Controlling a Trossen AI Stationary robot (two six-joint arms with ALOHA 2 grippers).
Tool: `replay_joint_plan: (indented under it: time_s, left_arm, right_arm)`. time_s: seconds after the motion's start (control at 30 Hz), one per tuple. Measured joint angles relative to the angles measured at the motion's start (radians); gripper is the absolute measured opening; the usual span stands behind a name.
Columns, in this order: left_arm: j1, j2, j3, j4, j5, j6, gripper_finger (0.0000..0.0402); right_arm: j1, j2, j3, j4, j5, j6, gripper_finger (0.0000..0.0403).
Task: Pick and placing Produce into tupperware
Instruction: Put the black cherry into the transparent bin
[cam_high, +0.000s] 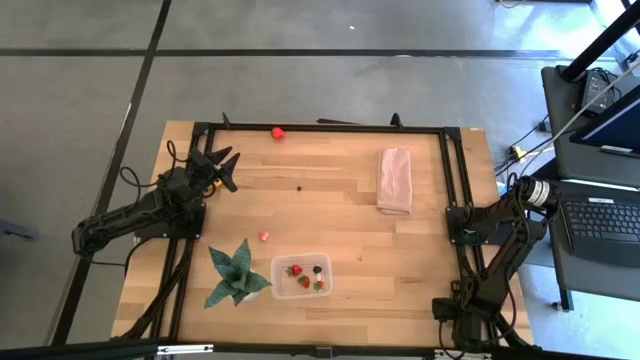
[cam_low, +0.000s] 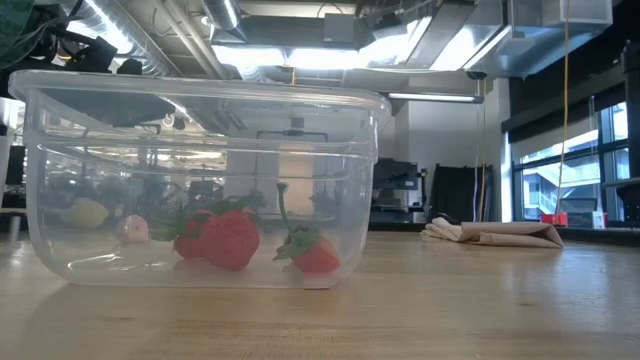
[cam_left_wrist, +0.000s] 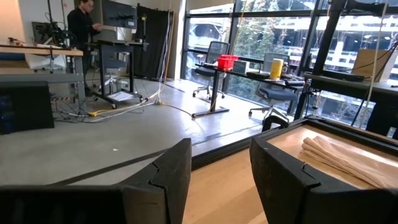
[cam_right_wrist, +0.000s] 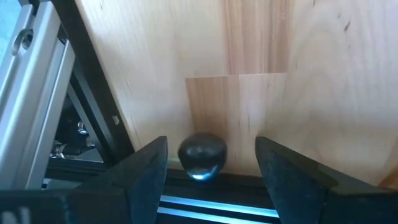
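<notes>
The clear tupperware stands on the table near its near edge and fills the low view. Inside lie red strawberries and a dark berry; a yellow piece shows through its wall. Loose on the wood are a small strawberry, a dark berry and a rounder red fruit at the far rail. My left gripper is open near the far-left corner, well above the table. My right gripper is open, pointing down by the right rail, with a dark round thing between its fingers, untouched.
A green spiky plant stands just left of the tupperware. A folded beige cloth lies toward the far right, also visible in the low view. A black rail frame borders the table. A person stands far back in the room.
</notes>
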Motion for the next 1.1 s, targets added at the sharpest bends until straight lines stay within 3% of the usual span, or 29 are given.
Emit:
replay_joint_plan:
  time_s: [0.57, 0.8, 1.1]
  left_arm:
    - [0.000, 0.000, 0.000, 0.000, 0.000, 0.001, 0.0157]
    - [0.000, 0.000, 0.000, 0.000, -0.002, 0.000, 0.0157]
    - [0.000, 0.000, 0.000, 0.003, -0.106, -0.002, 0.0157]
  right_arm:
    - [0.004, 0.006, 0.018, -0.006, 0.010, -0.049, 0.0251]
    - [0.032, 0.005, 0.018, 0.001, 0.085, -0.103, 0.0251]
    - [0.076, 0.001, 0.017, 0.005, 0.164, -0.087, 0.0251]
